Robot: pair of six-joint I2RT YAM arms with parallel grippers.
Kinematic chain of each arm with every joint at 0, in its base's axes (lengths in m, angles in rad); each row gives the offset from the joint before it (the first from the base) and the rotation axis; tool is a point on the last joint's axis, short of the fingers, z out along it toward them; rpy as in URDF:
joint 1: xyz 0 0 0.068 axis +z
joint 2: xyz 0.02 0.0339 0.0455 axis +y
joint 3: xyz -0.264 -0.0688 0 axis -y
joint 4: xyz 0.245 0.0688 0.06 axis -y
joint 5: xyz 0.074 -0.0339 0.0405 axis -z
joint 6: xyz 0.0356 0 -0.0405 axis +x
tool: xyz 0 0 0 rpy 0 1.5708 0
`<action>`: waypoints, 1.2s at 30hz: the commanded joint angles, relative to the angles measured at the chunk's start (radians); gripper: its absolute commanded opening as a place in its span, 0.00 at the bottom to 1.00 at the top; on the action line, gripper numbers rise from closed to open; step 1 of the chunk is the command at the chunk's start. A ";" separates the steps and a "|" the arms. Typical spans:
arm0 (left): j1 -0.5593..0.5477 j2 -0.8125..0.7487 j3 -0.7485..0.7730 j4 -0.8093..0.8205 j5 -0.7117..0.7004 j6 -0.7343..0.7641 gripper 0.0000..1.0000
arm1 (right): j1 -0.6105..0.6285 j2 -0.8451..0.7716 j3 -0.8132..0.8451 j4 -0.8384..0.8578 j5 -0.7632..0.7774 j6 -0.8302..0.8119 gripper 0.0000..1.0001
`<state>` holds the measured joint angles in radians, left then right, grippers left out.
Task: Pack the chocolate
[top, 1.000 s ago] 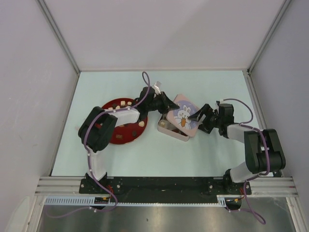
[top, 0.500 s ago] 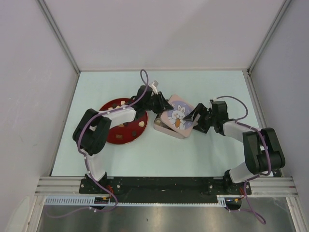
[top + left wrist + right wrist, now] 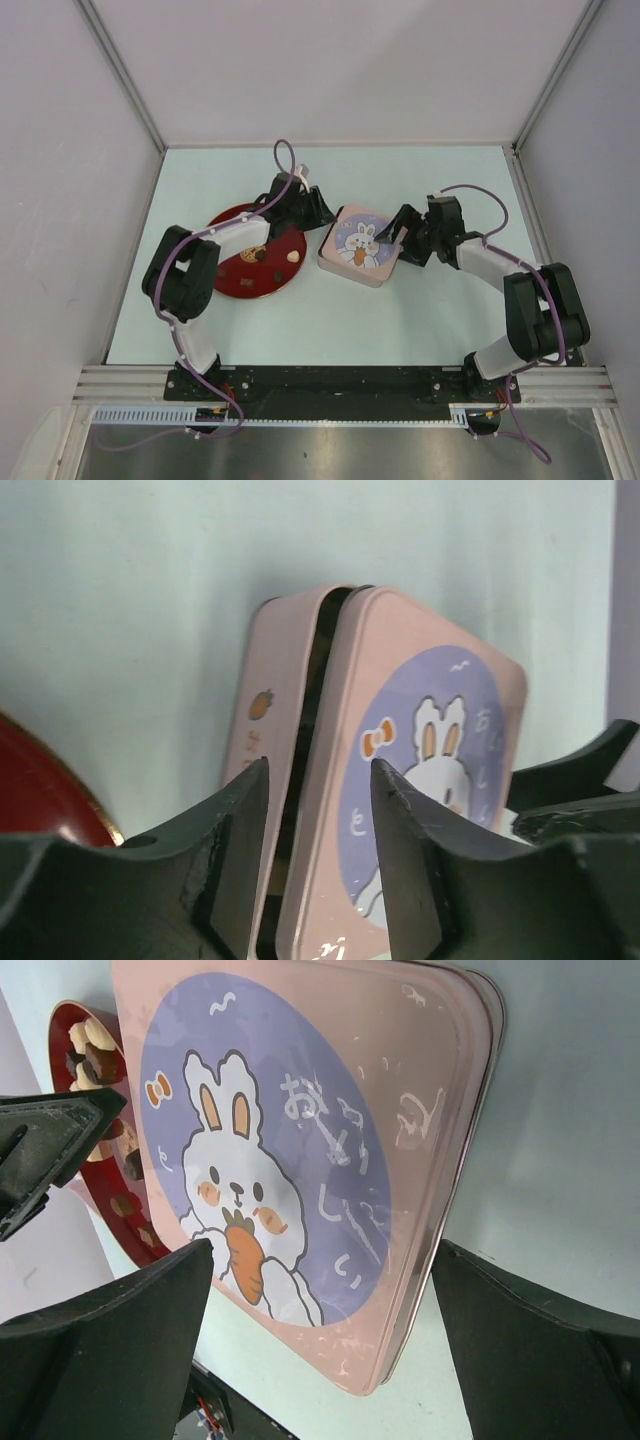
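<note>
**Packing the chocolate: pieces on the plate, lid over the tin**

You had the chocolate (image 3: 259, 254) lying on the red plate (image 3: 272, 278), on the left part of the desk (image 3: 400, 310). It was a scatter of small bite-size pieces, each tiny against the plate. Some were dark brown and some cream-white, spread loosely and not in a heap. The right wrist view caught a few of them at the plate's edge, a cream piece lying just beside a dark one.

Just to the right of the plate stood the square tin (image 3: 345, 272). Its pink lid (image 3: 358, 243), printed with a white rabbit holding a carrot on a lilac round, lay over it. From your left wrist camera, a dark gap ran between lid and tin wall along the near side, so the lid was not seated flush there. What lay inside the tin you could not tell.

Your left fingers (image 3: 320, 212) were near the tin's left corner, over the plate's far rim. They stood partly apart and held nothing, with the gap in the tin showing between them. Your right fingers (image 3: 400, 235) were just beside the tin's right edge, spread wide and empty, and the lid showed between them.
</note>
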<state>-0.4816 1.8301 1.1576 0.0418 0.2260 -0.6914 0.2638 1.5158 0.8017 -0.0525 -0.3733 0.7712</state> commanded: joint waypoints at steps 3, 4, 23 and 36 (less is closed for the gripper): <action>0.005 -0.075 0.033 -0.102 -0.085 0.111 0.61 | 0.028 0.014 0.073 -0.073 0.063 -0.013 0.96; 0.005 -0.072 0.036 -0.108 -0.086 0.116 0.65 | 0.032 0.015 0.082 -0.081 0.068 -0.013 0.96; -0.025 -0.025 -0.042 -0.060 0.203 0.010 0.72 | 0.089 0.098 0.249 -0.236 0.142 -0.081 1.00; -0.064 -0.086 -0.165 0.061 0.277 -0.118 0.67 | 0.106 0.119 0.297 -0.316 0.203 -0.127 1.00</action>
<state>-0.5110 1.8107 1.0370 0.0231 0.4244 -0.7334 0.3534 1.6287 1.0496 -0.3485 -0.1829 0.6685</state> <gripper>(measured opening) 0.689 0.995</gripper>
